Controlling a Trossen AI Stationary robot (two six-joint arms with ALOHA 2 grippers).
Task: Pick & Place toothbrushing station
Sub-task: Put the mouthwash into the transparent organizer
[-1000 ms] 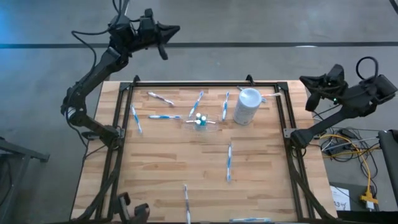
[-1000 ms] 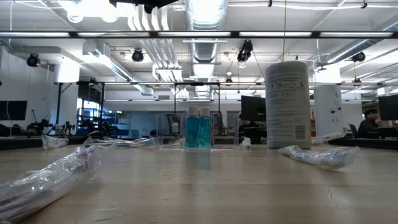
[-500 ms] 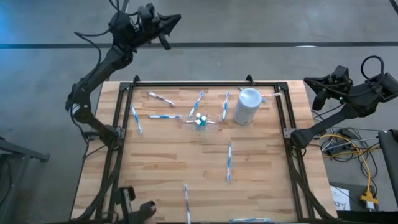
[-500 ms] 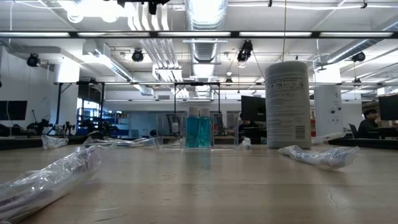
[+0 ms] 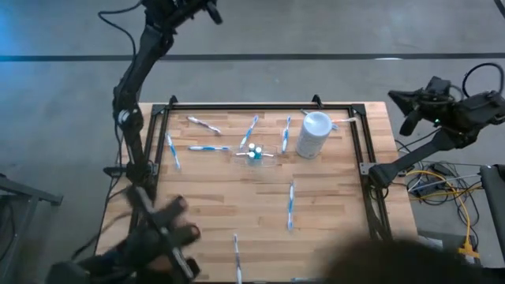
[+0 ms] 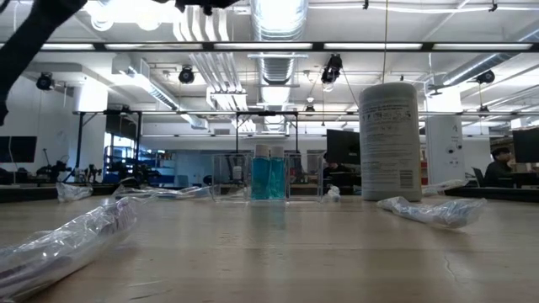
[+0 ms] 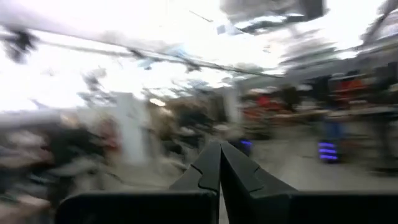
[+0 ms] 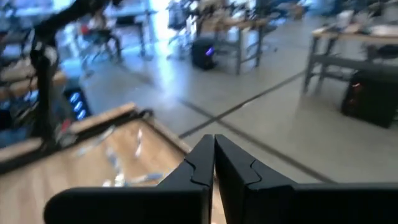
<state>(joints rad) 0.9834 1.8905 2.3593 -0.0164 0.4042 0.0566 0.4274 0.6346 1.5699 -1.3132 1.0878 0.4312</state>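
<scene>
Both arms are raised and off the table. The left gripper point(image 5: 207, 8) sits high beyond the far left corner, fingers pressed together and holding nothing; the left wrist view shows only the room past them. The right gripper point(image 5: 404, 101) hangs off the right edge of the table point(image 5: 213, 213), likewise closed and empty, its wrist view looking back across the far corner of the tabletop.

All station parts lie well apart from both grippers, most toward the far half of the table. The white canister point(image 5: 314, 134) stands upright, nearest the right gripper. The clear holder point(image 5: 254, 155) with the teal tubes point(image 6: 269, 177) standing in it sits beside the canister, further from the right gripper. Wrapped toothbrushes point(image 5: 209, 147) are scattered flat around the holder; one toothbrush point(image 5: 291, 205) lies alone mid-table, another at the near edge.

Handling judgement: the toothbrushes look light, thin and sheathed in crinkly clear film point(image 6: 67, 244), so likely slippery and low-lying; a pinch across the middle of the handle, fingers square to its length, seems safest. The canister appears rigid but tall, so it could tip if nudged; a grip around its body below the rim would suit. The holder looks light and stiff, easily slid.

A person's hand point(image 5: 158, 237) shows blurred at the near left corner.
</scene>
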